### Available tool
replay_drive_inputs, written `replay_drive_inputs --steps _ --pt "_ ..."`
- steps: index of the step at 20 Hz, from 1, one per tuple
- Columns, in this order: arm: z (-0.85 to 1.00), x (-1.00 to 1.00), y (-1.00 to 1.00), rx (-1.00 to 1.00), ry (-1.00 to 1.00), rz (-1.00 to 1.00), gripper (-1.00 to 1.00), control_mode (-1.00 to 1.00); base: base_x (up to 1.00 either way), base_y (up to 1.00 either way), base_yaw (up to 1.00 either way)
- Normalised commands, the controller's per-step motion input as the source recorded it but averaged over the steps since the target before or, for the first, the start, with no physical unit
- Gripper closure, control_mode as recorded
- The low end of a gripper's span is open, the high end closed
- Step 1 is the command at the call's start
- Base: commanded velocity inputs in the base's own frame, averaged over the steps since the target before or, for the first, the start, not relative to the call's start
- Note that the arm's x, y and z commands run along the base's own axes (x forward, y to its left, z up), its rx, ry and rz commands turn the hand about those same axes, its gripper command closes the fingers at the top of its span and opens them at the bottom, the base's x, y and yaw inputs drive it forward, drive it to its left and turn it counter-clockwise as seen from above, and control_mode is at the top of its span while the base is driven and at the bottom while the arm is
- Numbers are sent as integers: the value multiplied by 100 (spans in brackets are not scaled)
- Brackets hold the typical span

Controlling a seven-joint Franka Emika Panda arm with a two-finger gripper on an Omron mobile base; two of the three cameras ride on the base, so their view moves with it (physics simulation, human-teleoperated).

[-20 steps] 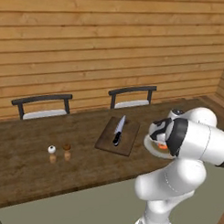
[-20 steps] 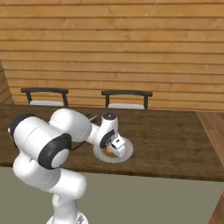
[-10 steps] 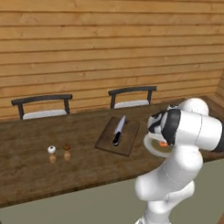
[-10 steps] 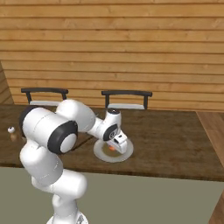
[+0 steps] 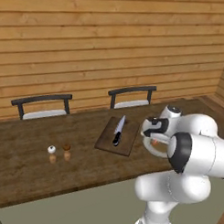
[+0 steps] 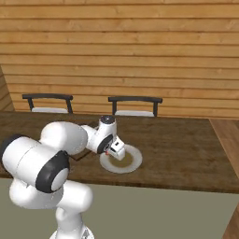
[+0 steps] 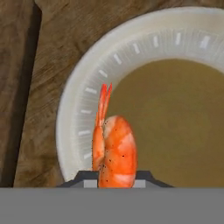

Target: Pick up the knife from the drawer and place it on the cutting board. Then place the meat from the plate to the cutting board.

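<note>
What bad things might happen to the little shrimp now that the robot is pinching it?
1. The jaws of the gripper pinch only one end of the meat, so the curled, rounded piece might slip out and drop back onto the plate or the table when lifted.
2. The knife already lies on the cutting board, so a careless drop could land the meat on the blade or nudge the knife.

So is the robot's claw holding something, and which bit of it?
Yes: the claw is shut on the meat, pinching its fat rounded end over the plate; the thin tail sticks out free.
</note>
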Motion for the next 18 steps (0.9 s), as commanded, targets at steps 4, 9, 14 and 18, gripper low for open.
replay_drive_inputs --steps 4,9,14,18 --pt "35 3 51 0 -21 9 100 -100 0 0 0" --pt "88 19 41 4 -23 5 100 -100 0 0 0" --pt "36 94 45 3 1 2 100 -100 0 0 0" --pt "-17 89 26 0 12 1 100 -100 0 0 0"
